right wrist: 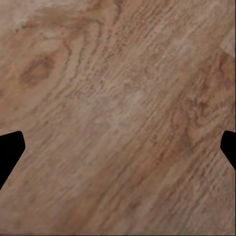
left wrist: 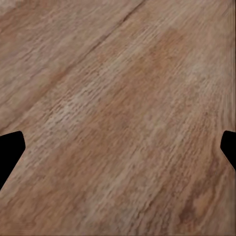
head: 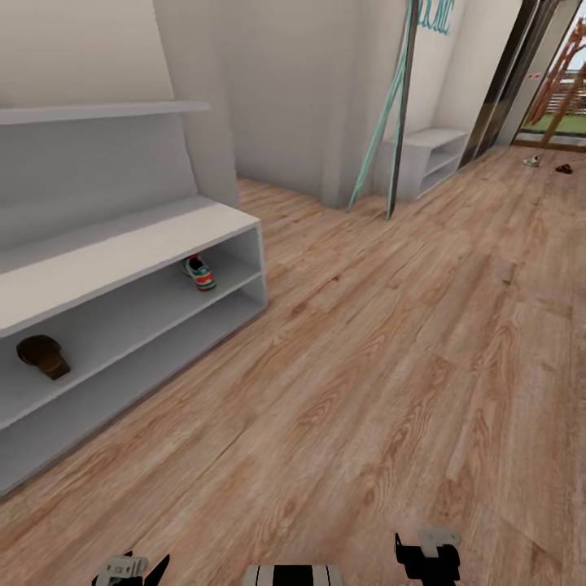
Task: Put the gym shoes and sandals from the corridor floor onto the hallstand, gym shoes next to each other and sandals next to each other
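Note:
The pale grey hallstand [head: 122,252] runs along the left of the head view. In its upper open slot a gym shoe [head: 199,273] with green and red accents sits near the right end, and a dark brown sandal [head: 45,356] lies further left. Far down the corridor floor [head: 391,366], by the glass door, a second gym shoe [head: 532,161] and a second sandal [head: 563,168] lie close together. My left gripper [head: 130,568] [left wrist: 118,147] and right gripper [head: 426,556] [right wrist: 118,147] hang low over bare planks, both open and holding nothing.
A small white shelf unit [head: 431,159] stands against the far wall, beside a teal and grey pole [head: 391,106]. A wall corner [head: 325,122] juts out past the hallstand. Wide wood flooring stretches from me to the glass door [head: 561,89].

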You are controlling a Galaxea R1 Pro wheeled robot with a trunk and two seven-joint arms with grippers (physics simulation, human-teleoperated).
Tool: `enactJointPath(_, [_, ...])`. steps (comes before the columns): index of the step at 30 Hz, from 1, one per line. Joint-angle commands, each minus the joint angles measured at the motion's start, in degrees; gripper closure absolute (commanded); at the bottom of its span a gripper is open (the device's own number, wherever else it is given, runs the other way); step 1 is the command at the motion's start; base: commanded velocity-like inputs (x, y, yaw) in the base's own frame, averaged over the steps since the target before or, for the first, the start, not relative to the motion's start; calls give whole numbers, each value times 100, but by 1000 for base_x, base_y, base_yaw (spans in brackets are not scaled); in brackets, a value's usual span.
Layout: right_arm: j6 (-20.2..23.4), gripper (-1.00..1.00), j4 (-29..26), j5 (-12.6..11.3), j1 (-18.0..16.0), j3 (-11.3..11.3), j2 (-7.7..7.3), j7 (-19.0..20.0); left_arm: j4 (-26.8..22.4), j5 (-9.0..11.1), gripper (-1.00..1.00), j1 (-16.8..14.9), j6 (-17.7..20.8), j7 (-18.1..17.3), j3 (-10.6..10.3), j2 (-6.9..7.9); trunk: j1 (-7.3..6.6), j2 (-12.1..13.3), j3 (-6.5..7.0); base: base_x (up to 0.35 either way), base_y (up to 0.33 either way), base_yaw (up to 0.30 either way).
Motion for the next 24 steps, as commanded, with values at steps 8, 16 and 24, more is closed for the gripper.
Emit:
enactJointPath(8, [-35, -100, 9, 61, 4, -47, 0, -18, 18, -65, -100, -5, -27, -19, 46, -6, -1, -2, -4, 0, 0, -300])
enactJointPath(16, [-151, -100, 11, 61, 11, -47, 4, -19, 17, -67, -100, -5, -27, -5, 46, 2, -1, -2, -4, 0, 0, -300])
enactJointPath(24, [-199, -100, 11, 62, 38, -47, 8, -19, 15, -46, -100, -5, -37, -37, 43, 8, -1, -2, -4, 1, 0, -300])
